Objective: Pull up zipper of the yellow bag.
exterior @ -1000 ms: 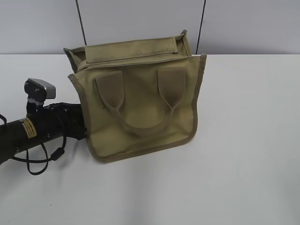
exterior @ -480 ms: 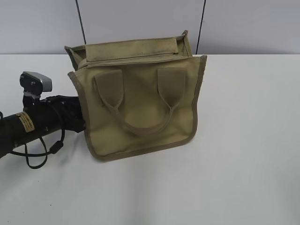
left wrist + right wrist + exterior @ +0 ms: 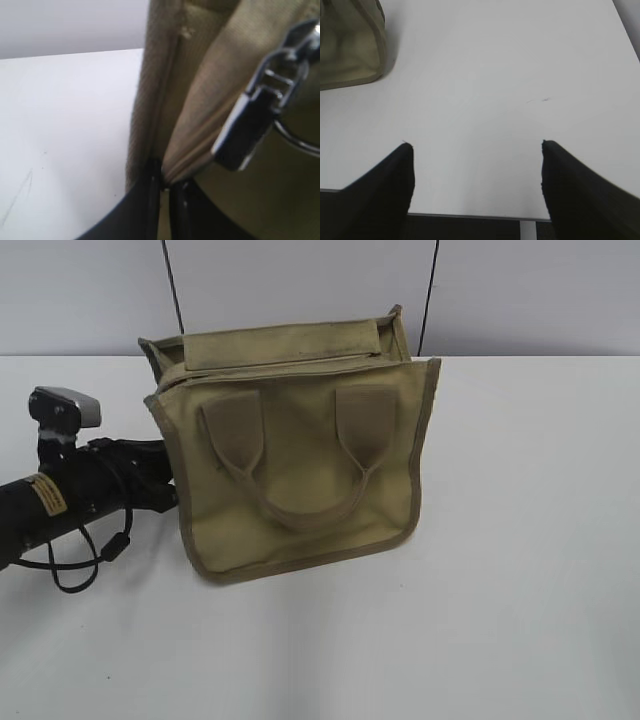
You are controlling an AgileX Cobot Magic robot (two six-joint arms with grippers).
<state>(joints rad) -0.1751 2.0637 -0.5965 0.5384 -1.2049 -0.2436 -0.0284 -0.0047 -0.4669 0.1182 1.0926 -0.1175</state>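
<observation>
In the exterior view, the yellow bag (image 3: 300,450) stands upright toward the far edge of the white desk (image 3: 520,540), a little left of centre, its handled front panel facing the camera. The left arm (image 3: 70,495) reaches in from the desk's left edge to the bag's left side panel. Over the last second the arm and its camera head have drawn back toward that edge and risen slightly, while the bag has hardly shifted; this suggests a pull on the bag's fabric has begun, with little visible effect so far.

In the left wrist view, the left gripper (image 3: 162,187) is clenched on a fold of khaki fabric at the bag's seam, its black fingers nearly touching. The zipper's silver pull tab (image 3: 250,125) hangs free, just right of the fingers, ungrasped.

In the right wrist view, the right gripper (image 3: 475,172) is released, fingers wide apart over bare desk near its front edge, with only the bag's lower corner showing at upper left.
</observation>
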